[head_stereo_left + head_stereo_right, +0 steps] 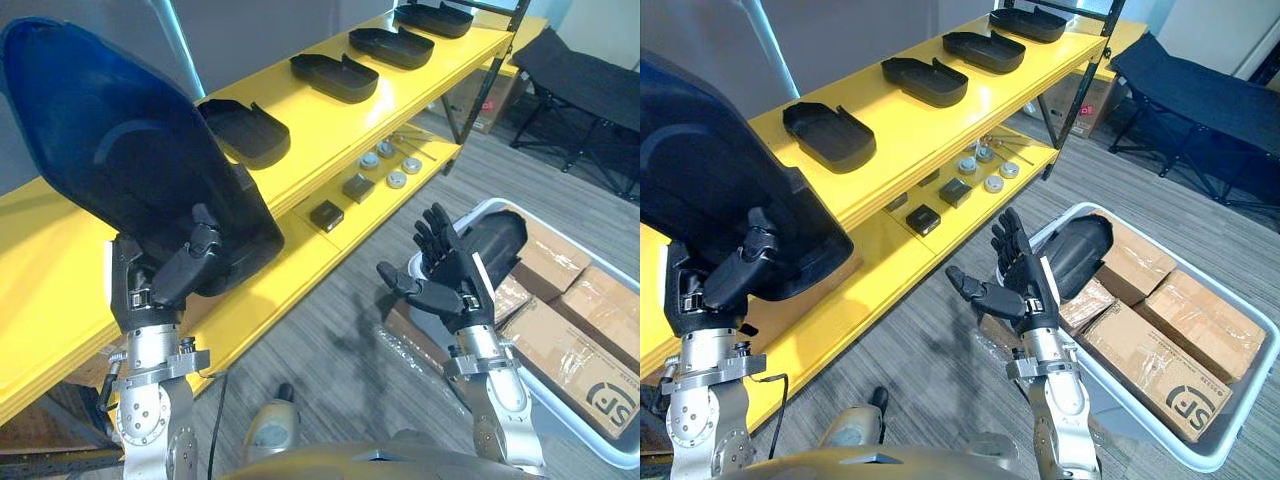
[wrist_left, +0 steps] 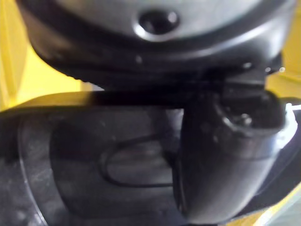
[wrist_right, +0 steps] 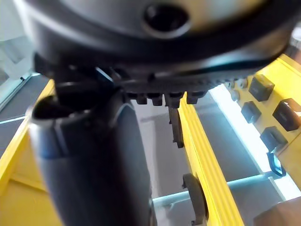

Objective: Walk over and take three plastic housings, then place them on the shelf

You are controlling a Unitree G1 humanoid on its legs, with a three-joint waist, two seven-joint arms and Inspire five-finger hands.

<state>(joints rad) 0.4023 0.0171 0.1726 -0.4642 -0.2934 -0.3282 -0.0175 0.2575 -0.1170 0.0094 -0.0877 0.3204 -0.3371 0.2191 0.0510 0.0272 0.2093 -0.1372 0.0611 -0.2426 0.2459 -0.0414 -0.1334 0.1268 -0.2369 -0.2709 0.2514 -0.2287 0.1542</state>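
My left hand (image 1: 185,268) is shut on a large black plastic housing (image 1: 120,160), held upright and tilted over the near end of the yellow shelf (image 1: 40,290); it shows up close in the left wrist view as the housing (image 2: 117,160). Several more black housings (image 1: 245,130) lie in a row along the shelf's top board, such as one (image 1: 925,80) further back. My right hand (image 1: 445,275) is open, fingers straight, raised over the floor beside a bin. Another black housing (image 1: 490,240) lies in that bin.
A light plastic bin (image 1: 1230,440) at the right holds cardboard boxes (image 1: 1150,365). The shelf's lower board carries small dark blocks (image 1: 327,215) and round metal parts (image 1: 397,165). A black folding cot (image 1: 590,90) stands at the far right. Grey plank floor (image 1: 330,350) lies between shelf and bin.
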